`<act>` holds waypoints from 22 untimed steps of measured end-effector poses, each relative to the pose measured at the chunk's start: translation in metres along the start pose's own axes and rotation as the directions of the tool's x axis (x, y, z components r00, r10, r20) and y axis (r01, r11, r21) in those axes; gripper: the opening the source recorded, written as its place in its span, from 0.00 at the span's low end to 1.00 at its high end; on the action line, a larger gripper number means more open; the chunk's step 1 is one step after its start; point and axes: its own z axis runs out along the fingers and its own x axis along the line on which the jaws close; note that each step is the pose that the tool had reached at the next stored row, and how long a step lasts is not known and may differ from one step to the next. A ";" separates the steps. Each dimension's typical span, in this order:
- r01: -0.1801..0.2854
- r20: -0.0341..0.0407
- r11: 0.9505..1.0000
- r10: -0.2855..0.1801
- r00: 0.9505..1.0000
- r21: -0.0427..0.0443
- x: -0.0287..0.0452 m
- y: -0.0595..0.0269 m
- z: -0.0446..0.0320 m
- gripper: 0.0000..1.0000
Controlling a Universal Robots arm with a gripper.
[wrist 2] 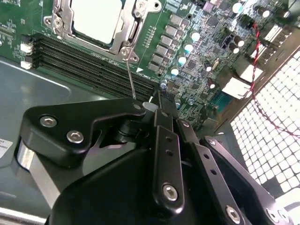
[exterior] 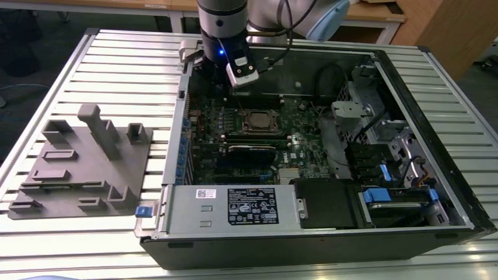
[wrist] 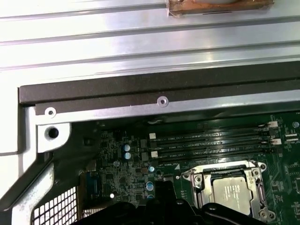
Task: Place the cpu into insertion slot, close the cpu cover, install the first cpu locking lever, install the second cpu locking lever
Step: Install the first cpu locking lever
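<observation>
The cpu (wrist 2: 96,16) lies flat in its socket on the green board, its pale metal top showing through the window of the cpu cover (wrist 2: 125,29), which lies down around it. In the exterior view the cpu (exterior: 258,121) sits mid-board, just in front of my gripper (exterior: 231,93). A thin wire locking lever (wrist 2: 130,75) runs from the socket's corner up to my gripper (wrist 2: 154,101), whose black fingers stand together. I cannot tell whether the lever's end is pinched or just touched. The first wrist view shows the cpu (wrist: 232,192) within the cover (wrist: 255,176).
The open computer case (exterior: 435,140) lies on a slatted metal table (exterior: 116,64). A grey box with a white label (exterior: 233,205) fills the case's near side, and drive cages (exterior: 374,134) stand at the exterior view's right. A grey fixture block (exterior: 78,169) sits outside at the left. Memory slots (wrist 2: 89,61) border the socket.
</observation>
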 end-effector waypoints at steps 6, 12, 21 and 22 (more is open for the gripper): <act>0.000 0.000 1.000 0.000 1.000 -0.002 0.0008 0.0059 0.0016 0.11; 0.000 -0.002 1.000 0.000 1.000 -0.002 -0.0074 0.0108 0.0037 0.11; -0.002 -0.013 1.000 0.002 1.000 0.001 -0.0420 0.0149 0.0056 0.11; -0.002 -0.013 1.000 0.002 1.000 0.001 -0.0449 0.0152 0.0058 0.11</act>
